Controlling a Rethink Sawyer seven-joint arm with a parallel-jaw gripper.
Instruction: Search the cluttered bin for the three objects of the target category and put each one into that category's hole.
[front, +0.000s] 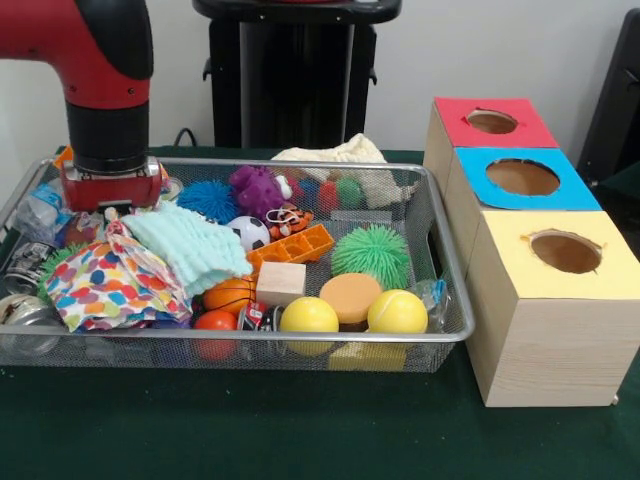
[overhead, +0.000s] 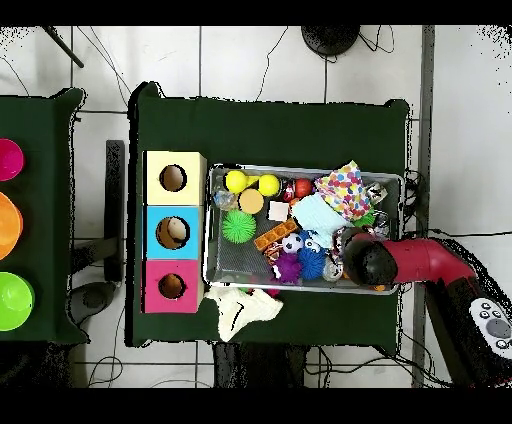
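Note:
The silver wire-mesh bin (front: 452, 300) lies on the green table, full of mixed items, and it also shows in the overhead view (overhead: 212, 262). My gripper (front: 110, 192) hangs low over the bin's far left corner, just behind a mint cloth (front: 190, 245) and a polka-dot cloth (front: 110, 282). Its tips are hidden behind the clutter. Three wooden boxes stand right of the bin, each with a round hole on top: red (front: 490, 122), blue (front: 523, 178) and yellow (front: 565, 252). In the overhead view the arm (overhead: 420, 262) reaches into the bin's right end.
In the bin lie two yellow balls (front: 309, 315) (front: 398, 311), an orange disc (front: 350, 296), a green spiky ball (front: 371, 252), a wooden block (front: 281, 282), a small basketball (front: 229, 294), a soccer ball (front: 248, 232), and purple (front: 256, 190) and blue (front: 207, 199) spiky balls. A cream cloth (front: 335, 152) lies behind the bin.

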